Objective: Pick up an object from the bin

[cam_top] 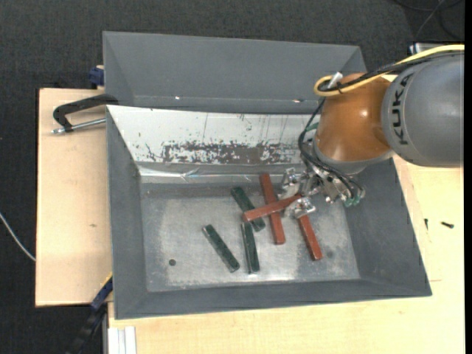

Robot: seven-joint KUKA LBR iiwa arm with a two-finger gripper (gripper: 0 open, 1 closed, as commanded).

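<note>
- We note the hand [301,196] low at the right of the grey metal bin [147,220], at the right end of a red-brown flat stick [258,213].
- Released or clenched: we cannot tell.
- That stick crosses a longer red-brown stick [278,231]; a third red-brown stick [310,240] lies just beside the hand.
- Risk, in our judgement: an end grip lets the stick pivot and slip, or the crossed neighbour snags on the lift.

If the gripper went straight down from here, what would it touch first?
Likely the right end of the slanted red stick lying across another; depth is unclear, so the gripper may miss it.
</note>
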